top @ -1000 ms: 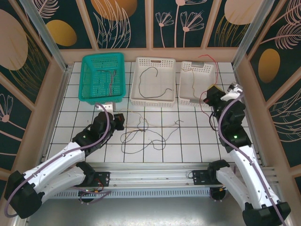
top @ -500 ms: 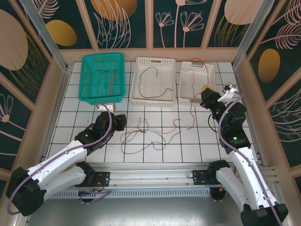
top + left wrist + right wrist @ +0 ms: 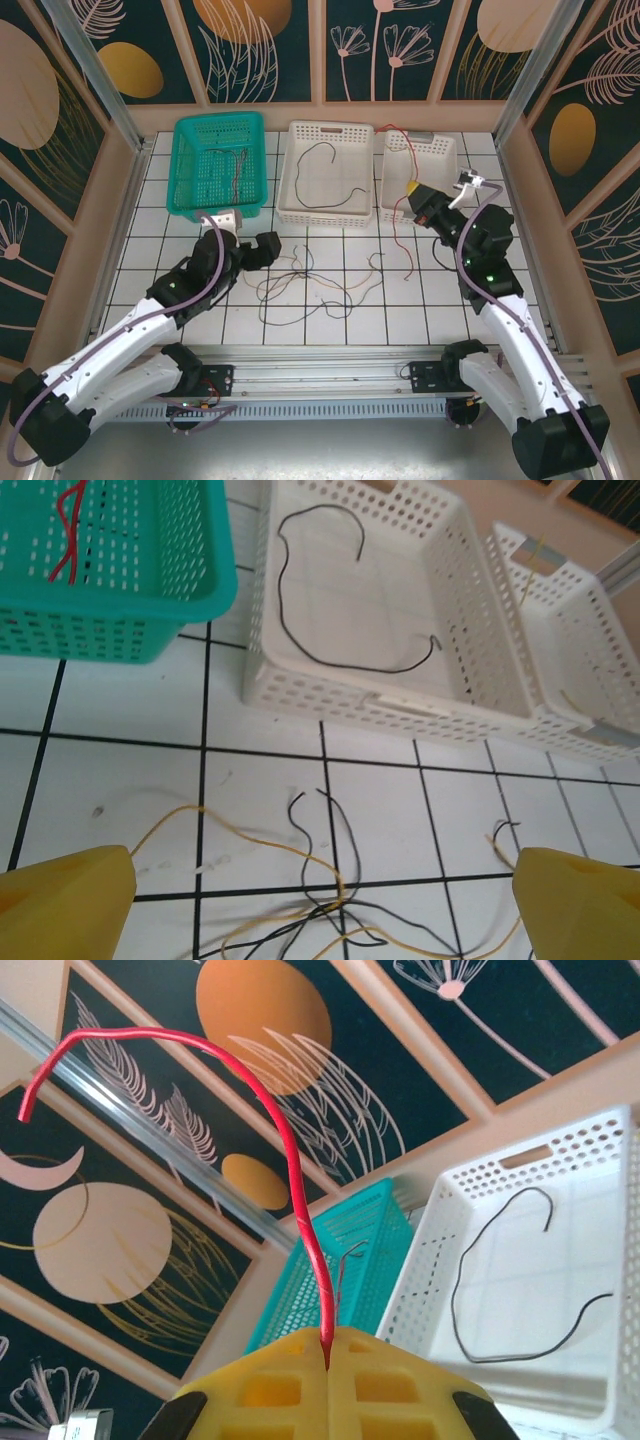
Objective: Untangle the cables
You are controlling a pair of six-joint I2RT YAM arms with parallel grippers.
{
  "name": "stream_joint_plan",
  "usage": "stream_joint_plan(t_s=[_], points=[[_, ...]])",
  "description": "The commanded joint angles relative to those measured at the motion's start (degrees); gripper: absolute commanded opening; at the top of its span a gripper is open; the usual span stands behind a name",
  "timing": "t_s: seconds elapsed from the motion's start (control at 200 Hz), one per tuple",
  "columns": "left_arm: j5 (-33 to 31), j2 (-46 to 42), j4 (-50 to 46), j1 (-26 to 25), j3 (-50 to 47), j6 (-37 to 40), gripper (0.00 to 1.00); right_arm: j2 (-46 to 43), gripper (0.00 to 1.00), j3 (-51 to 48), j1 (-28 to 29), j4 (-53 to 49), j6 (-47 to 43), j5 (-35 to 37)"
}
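Note:
A tangle of yellow-tan and dark cables (image 3: 312, 287) lies on the tiled table in front of the baskets. My left gripper (image 3: 258, 247) hovers at its left end, open, nothing between the yellow fingertips (image 3: 62, 898); the knot of cables (image 3: 342, 898) lies below the gap. My right gripper (image 3: 413, 193) is raised near the right white basket, shut on a red cable (image 3: 394, 232). That cable arches above the closed pads (image 3: 290, 1150) and hangs down to the tiles.
Along the back stand a teal basket (image 3: 186, 175) holding thin cables, a middle white basket (image 3: 290, 165) with a black cable (image 3: 330, 660), and a right white basket (image 3: 445, 165). Wooden walls close off both sides.
The left gripper went from shut to open and lifted slightly toward the baskets. The right gripper carried the red cable left, pulling its tail away from the tangle.

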Motion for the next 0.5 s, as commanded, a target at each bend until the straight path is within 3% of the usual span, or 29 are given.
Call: stream_joint_plan(t_s=[0.0, 0.245, 0.495], points=[[6.62, -0.25, 4.23, 0.35, 0.99, -1.20, 0.97, 1.74, 0.00, -1.40, 0.74, 8.00, 5.66, -4.63], [22.30, 4.70, 21.45, -0.06, -0.49, -4.82, 0.96, 10.34, 0.00, 1.18, 7.31, 12.36, 9.17, -7.35], [28.82, 6.70, 32.15, -2.21, -0.92, -7.70, 0.97, 18.56, 0.00, 5.24, 14.59, 8.24, 6.38, -4.45]])
